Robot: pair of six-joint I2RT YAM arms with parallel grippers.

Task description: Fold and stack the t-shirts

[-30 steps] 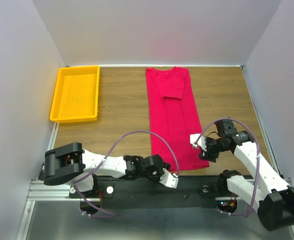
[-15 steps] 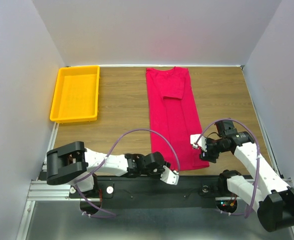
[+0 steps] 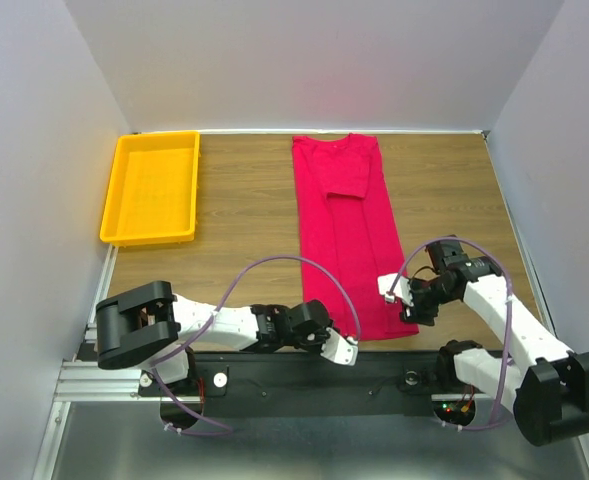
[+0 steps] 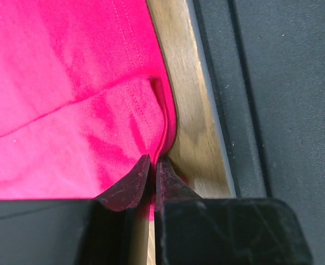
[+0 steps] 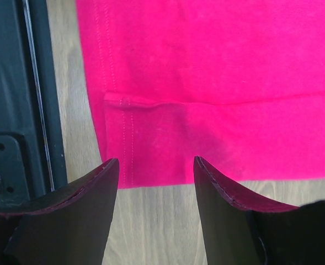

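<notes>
While you look down from the top camera, your red t-shirt [image 3: 344, 230] lies flat on the wooden table [image 3: 244, 220], right of centre. It is folded lengthwise into one long strip. The collar sits at the far end and the hem sits at the near edge, just in front of the arm bases. One sleeve is laid across the chest near the collar.

Over at the far left, well apart from the shirt, you've got the yellow tray [image 3: 149, 238], and it holds no shirt.

Now your left gripper [image 4: 153, 163]: it's down low at the near-left corner of the hem. The wrist view shows its two dark fingers [image 4: 130, 185] drawn almost together, with the rolled edge of the red cloth nipped between the tips. That corner lies right by the table's front edge, beside the black rail [image 4: 250, 83].

Your right gripper [image 5: 155, 165] is at the near-right corner of the hem. Its fingers [image 5: 79, 193] stand well apart, one on each side of that corner, with the stitched hem line and a strip of bare wood showing between them. You cannot tell from these views whether the tips touch the cloth or the table.
</notes>
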